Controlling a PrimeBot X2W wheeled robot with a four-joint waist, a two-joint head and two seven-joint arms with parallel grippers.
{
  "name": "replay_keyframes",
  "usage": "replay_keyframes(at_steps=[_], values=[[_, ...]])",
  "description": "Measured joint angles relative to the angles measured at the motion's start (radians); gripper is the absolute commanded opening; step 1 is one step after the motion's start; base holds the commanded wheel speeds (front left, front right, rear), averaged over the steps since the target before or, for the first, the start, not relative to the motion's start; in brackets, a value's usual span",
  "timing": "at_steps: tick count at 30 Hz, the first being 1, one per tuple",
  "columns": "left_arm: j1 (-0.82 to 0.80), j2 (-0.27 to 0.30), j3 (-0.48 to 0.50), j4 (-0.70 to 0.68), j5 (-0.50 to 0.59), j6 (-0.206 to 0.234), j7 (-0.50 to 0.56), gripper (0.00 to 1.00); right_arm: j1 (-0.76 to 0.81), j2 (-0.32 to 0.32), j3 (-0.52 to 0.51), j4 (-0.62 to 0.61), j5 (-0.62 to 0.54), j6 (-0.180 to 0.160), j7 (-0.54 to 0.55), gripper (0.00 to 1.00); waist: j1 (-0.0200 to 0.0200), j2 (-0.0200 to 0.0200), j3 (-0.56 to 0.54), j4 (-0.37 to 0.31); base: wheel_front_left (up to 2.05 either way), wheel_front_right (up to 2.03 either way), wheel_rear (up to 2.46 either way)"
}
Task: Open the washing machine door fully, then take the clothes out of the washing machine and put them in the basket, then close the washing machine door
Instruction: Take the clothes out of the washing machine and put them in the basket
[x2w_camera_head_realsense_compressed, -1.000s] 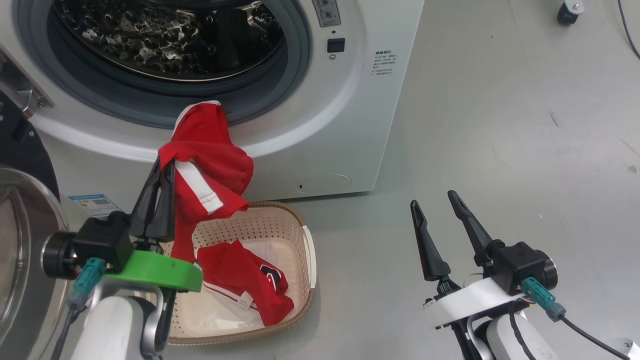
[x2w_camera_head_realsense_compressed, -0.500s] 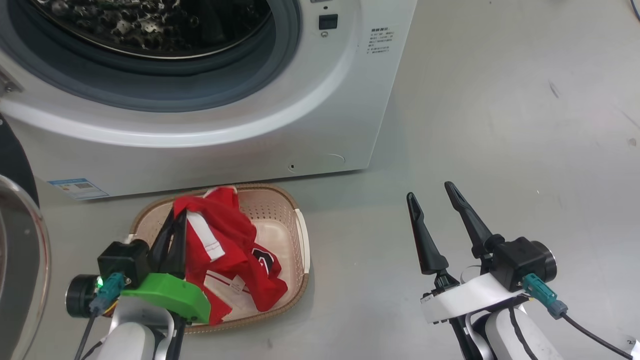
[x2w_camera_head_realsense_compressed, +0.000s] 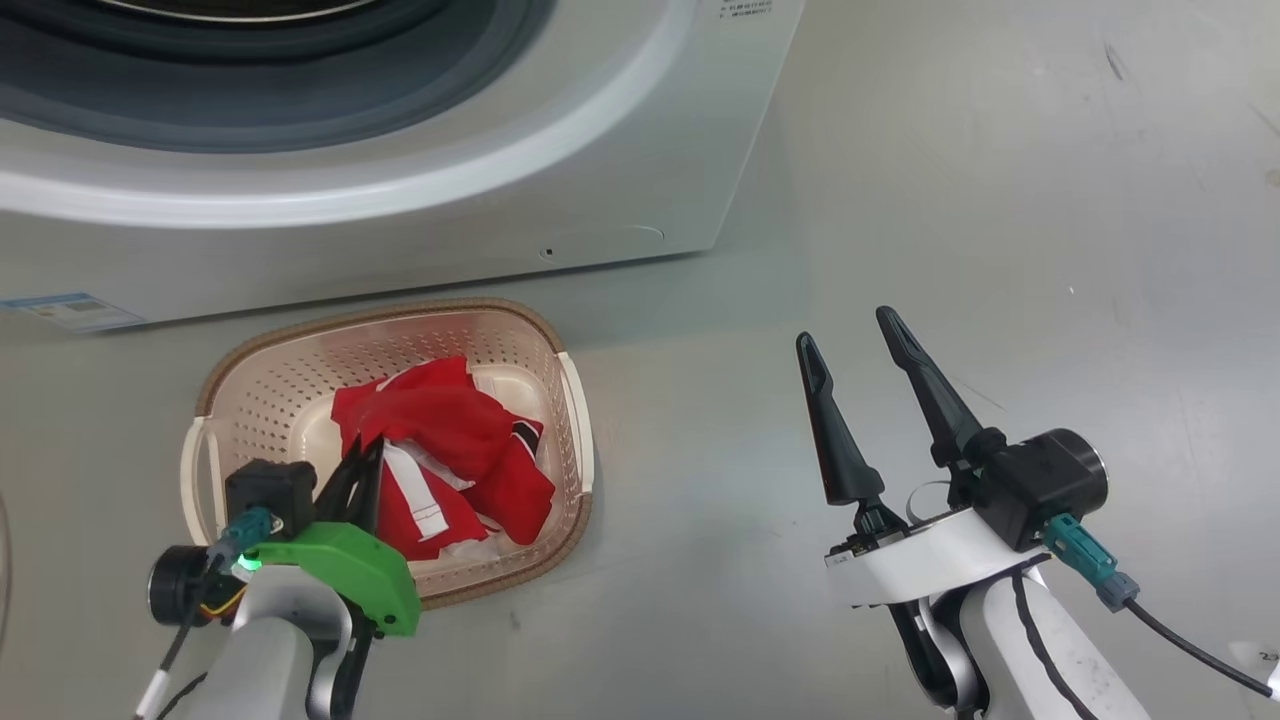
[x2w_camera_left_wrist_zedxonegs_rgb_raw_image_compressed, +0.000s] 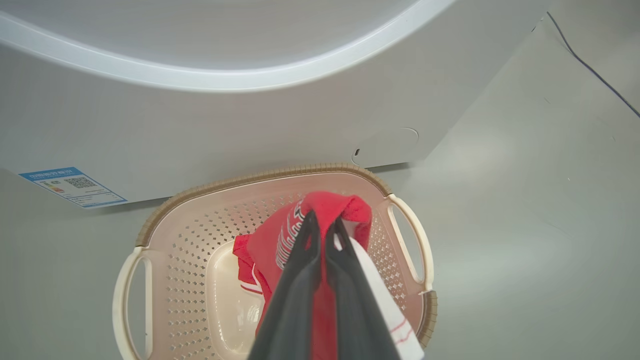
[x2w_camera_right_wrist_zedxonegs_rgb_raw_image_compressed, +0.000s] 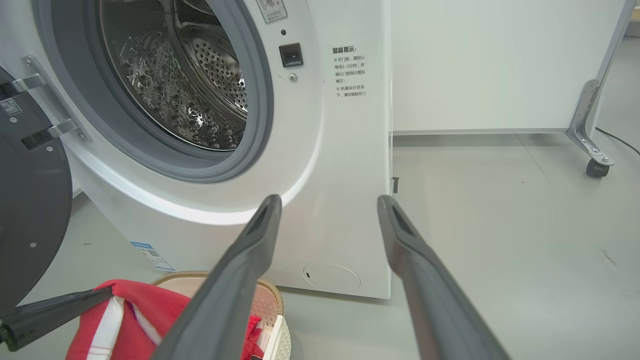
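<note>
1. The step in hand is the unloading: putting the clothes (x2w_camera_head_realsense_compressed: 450, 420) into the basket (x2w_camera_head_realsense_compressed: 350, 318). The washing machine door (x2w_camera_right_wrist_zedxonegs_rgb_raw_image_compressed: 30, 210) stands swung wide open beside the washing machine (x2w_camera_right_wrist_zedxonegs_rgb_raw_image_compressed: 325, 175), so the opening step looks done.
2. The left gripper (x2w_camera_head_realsense_compressed: 365, 450) is above the basket, its jaws closed tight on a fold of the red cloth. The left wrist view shows the two fingers pinched together, with red fabric and a white stripe caught between them (x2w_camera_left_wrist_zedxonegs_rgb_raw_image_compressed: 325, 220).
3. The clothes lie bunched in the basket, which sits on the floor (x2w_camera_head_realsense_compressed: 900, 200) just in front of the washing machine. I cannot tell how many garments are in the heap, nor how much of the gripped piece rests on the basket's bottom.
4. The right gripper (x2w_camera_head_realsense_compressed: 845, 330) hangs over bare floor, well apart from the basket, its jaws spread wide and holding nothing.
5. The next move, as I judge it, is a release: the left jaws must part so that the cloth drops free. The arm should then lift straight up, so that no fold drags over the rim or tips the light basket.
6. After that comes a check of the drum (x2w_camera_right_wrist_zedxonegs_rgb_raw_image_compressed: 190, 90). The part seen in the right wrist view is bare steel with no red in it, but its lowest part is hidden. If it proves empty, only closing the door remains, and that calls for a reach to the far side of that dark panel.
</note>
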Motion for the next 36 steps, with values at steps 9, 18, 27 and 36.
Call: replay_keyframes(at_steps=[9,18,27,36], values=[[-0.151,0.030,0.013,0.184,0.001,-0.016,0.065,0.00,-0.082,-0.001,0.023,-0.027,0.002,0.000,0.000,1.00,0.0000,0.0000,0.131,-0.039,0.00,0.00,0.00],[-0.258,0.046,0.067,0.311,-0.040,-0.016,0.094,0.00,-0.144,-0.001,0.037,-0.045,0.019,-0.011,0.000,1.00,0.0000,0.0000,0.231,-0.087,0.00,0.00,0.00],[-0.326,0.041,0.083,0.406,-0.053,-0.016,0.100,0.00,-0.165,-0.001,0.037,-0.040,0.030,-0.019,0.000,1.00,0.0001,0.0000,0.288,-0.114,0.00,0.00,0.00],[-0.368,0.034,0.108,0.481,-0.064,-0.011,0.055,1.00,-0.185,-0.001,0.032,-0.030,0.035,-0.027,0.000,1.00,0.0001,0.0000,0.292,-0.111,0.00,0.00,0.00]])
